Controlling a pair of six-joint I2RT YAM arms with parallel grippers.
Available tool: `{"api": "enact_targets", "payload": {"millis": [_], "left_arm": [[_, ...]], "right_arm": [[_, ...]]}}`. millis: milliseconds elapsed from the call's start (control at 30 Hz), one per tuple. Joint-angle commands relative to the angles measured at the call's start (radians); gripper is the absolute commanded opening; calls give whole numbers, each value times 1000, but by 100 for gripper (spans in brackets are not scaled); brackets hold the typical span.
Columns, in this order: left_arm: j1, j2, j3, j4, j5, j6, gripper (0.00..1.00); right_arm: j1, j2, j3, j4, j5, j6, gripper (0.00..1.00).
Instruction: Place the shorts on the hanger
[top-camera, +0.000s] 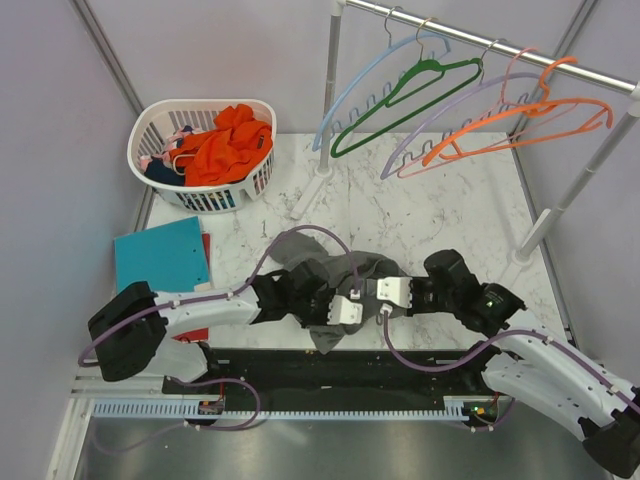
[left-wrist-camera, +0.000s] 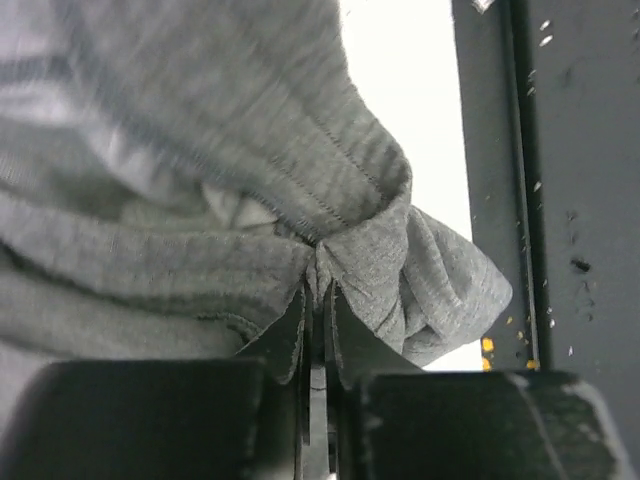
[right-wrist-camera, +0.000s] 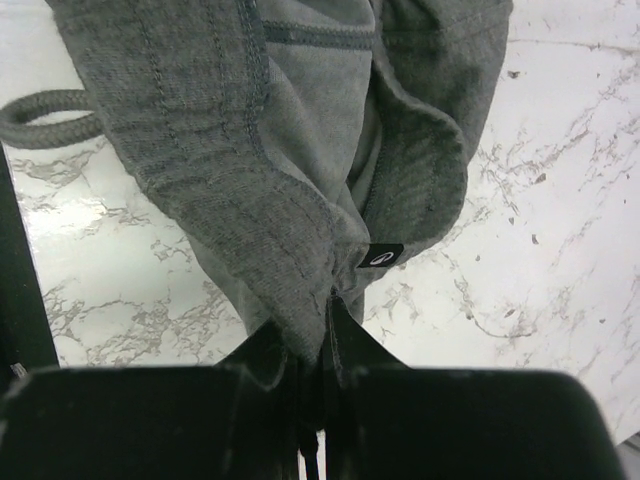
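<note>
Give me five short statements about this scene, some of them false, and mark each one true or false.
1. The left fingers are shut on the shorts. True.
2. The right fingers are open and hold nothing. False: they too are shut on a fold of the shorts.
3. The light-blue hanger hangs on the rail. True.
4. The basket is empty. False: an orange garment lies in it.
5. The shorts are draped over the light-blue hanger. False: they are bunched low over the table, between the two arms, far from the rail.
</note>
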Motion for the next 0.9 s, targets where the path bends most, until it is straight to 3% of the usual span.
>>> {"api": "enact_targets", "payload": {"millis": [0, 67, 200, 333, 467, 567, 600, 633, 667, 700, 867], "left_arm": [[104, -166, 41, -93, -68, -56, 2], [178, -244, 80, -164, -37, -61, 2], [435, -406, 236, -213, 30, -50, 2], [537, -467, 361, -207, 30, -36, 2], [574, -496, 363, -222, 23, 8, 2], [576, -527, 257, -296, 84, 106, 2], [576, -533, 192, -325, 93, 123, 2], [576, -532, 165, -362, 108, 146, 2], [576, -533, 145, -398, 157, 221, 2], [576, -539, 98, -452, 180, 259, 2], [576, -572, -18, -459, 233, 364, 2]], "right_arm": [[5, -13, 0, 25, 62, 40, 0], [5, -7, 18, 35, 114, 53, 0], [-11, 14, 104, 38, 175, 8, 0], [-81, 123, 301, 2, 221, -56, 0], [-147, 184, 454, -112, 153, -133, 0], [-146, 186, 374, -187, 60, -168, 16], [-140, 184, 348, -223, -8, -171, 43], [-134, 186, 325, -245, -36, -167, 58], [-115, 189, 297, -268, -70, -159, 89], [-109, 194, 291, -328, -102, -161, 98], [-104, 229, 271, -360, -156, -89, 98]]}}
